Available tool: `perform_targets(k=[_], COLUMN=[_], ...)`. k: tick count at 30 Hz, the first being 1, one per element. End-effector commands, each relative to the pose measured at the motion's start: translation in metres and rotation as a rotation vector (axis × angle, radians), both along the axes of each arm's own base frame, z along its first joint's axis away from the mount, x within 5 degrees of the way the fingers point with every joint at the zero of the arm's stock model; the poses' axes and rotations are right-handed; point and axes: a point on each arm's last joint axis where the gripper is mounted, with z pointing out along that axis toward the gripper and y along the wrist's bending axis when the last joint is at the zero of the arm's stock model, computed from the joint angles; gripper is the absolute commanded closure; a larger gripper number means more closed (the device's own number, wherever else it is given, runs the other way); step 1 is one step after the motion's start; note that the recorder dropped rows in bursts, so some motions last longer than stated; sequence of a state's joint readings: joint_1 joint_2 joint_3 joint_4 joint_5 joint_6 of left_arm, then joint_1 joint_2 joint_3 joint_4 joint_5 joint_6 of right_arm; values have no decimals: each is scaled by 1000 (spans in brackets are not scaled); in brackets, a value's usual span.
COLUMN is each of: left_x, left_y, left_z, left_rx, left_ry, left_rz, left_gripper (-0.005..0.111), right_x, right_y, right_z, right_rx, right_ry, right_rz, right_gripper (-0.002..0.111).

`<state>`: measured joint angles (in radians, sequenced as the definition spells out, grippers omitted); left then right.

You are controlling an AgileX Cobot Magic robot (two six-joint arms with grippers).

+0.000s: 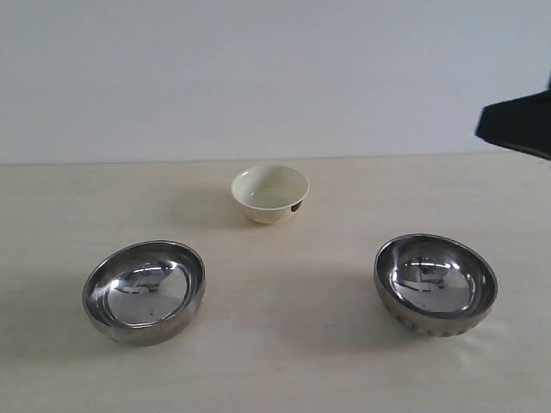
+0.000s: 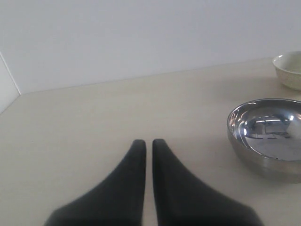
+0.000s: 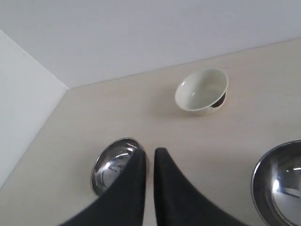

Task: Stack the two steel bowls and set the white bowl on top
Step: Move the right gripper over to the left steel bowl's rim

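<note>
Ext. view, L to R: left steel bowl point(image 1: 144, 291) at approx 8 o'clock from the table point(image 1: 284, 361) centre, upright, empty, smooth-sided. White bowl point(image 1: 269, 193) at 12 o'clock, farther back, dark mark low on its side toward 4 o'clock. Right steel bowl point(image 1: 436, 284) at 4 o'clock, dimples round its lower outside. All three well apart, nothing stacked, so I'd call this the very start.

Handling, my read: steel bowls are rigid, prob. light, mirror-slick. A pinch over the rim, one finger in and one out, looks the sure hold. The curved outsides offer no hold, and a nudge could send one sliding. White bowl is glossy, material can't tell, maybe chippable, so set it down soft. Rim grab there too, as the narrow foot looks tippy.

Left gripper point(image 2: 148, 150): fingers pinched nearly together, thin slit, nothing between them, well above bare table near the left steel bowl, not touching. Right gripper point(image 3: 149, 162): same, empty.

Ext. view alone shows the dimples, but only the dark fingertips of the right gripper point(image 1: 516, 127) at 2 o'clock. Left wrist cam gets one steel bowl plus the white bowl's edge. Right wrist cam gets all three, a finger hiding part of the left steel bowl.
</note>
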<state>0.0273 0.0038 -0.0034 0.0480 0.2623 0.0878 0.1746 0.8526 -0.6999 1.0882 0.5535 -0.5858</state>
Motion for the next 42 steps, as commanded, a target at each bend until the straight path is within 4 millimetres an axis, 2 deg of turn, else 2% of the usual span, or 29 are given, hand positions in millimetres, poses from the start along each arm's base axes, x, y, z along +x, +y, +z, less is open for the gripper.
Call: perform_targets(k=[1, 6, 11, 19, 21, 23, 24, 26, 27, 28, 30, 34, 42], left_x=[0, 0, 0, 0, 0, 0, 0, 0, 0, 0, 0, 0, 0], left_y=[0, 0, 0, 0, 0, 0, 0, 0, 0, 0, 0, 0, 0], left_z=[0, 0, 0, 0, 0, 0, 0, 0, 0, 0, 0, 0, 0], left_rx=[-16, -16, -16, -16, -16, -16, -16, -16, -16, -16, -16, -16, -16], left_ry=[-8, -8, -8, -8, -8, -8, -8, -8, -8, -8, -8, -8, -8], left_rz=[4, 4, 4, 4, 4, 4, 4, 4, 4, 4, 4, 4, 4], left_gripper=[103, 103, 103, 103, 103, 103, 103, 103, 103, 103, 103, 103, 103], right_x=[27, 41, 54, 82, 88, 93, 101, 110, 114, 117, 129, 144, 164], right_y=[25, 73, 116, 159, 176, 195, 206, 215, 219, 222, 235, 251, 257], right_z=[7, 22, 31, 28, 30, 30, 21, 7, -2, -8, -40, -82, -122], right_rx=[-30, -73, -162, -498, -563, -604, -631, -663, -679, -688, -719, -707, -630], right_ry=[20, -39, -68, 57, 76, 77, 109, 148, 167, 181, 234, 284, 368], right_rz=[123, 258, 301, 254, 266, 290, 300, 307, 311, 313, 317, 298, 228], right_gripper=[98, 98, 98, 98, 98, 86, 67, 54, 52, 53, 62, 62, 62])
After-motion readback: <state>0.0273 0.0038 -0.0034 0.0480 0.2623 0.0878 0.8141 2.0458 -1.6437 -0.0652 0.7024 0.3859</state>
